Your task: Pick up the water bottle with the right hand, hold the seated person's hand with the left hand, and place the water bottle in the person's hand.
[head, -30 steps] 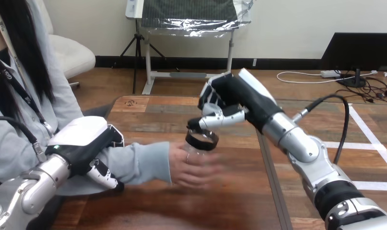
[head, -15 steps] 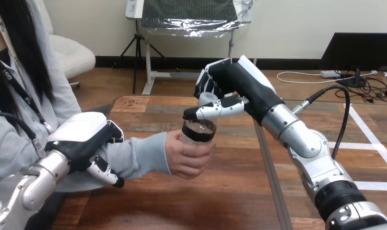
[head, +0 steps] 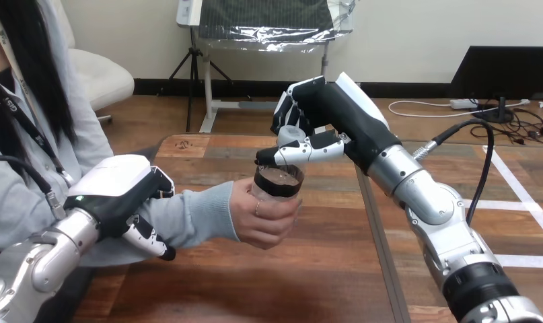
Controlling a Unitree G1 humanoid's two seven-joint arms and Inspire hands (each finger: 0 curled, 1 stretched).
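Table (head: 322, 269); clear dark-banded water bottle (head: 276, 183), cap (head: 292, 133) pinched by right robot hand (head: 322, 111); left robot hand (head: 120, 192) clasps forearm (head: 194, 215).

Bare table (head: 322, 269) lies open from 3 to 6 o'clock of the person's hand (head: 262, 219). At 9 o'clock the person's forearm (head: 194, 215), under the left hand (head: 120, 198), bars passage. At 1 o'clock the right hand (head: 315, 128) crowds the water bottle (head: 276, 183).

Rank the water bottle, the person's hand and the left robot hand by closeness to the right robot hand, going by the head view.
1. water bottle: right under the right robot hand, its top at that hand's thumb.
2. person's hand: just below, wrapped round the bottle.
3. left robot hand: far left, on the person's sleeve.
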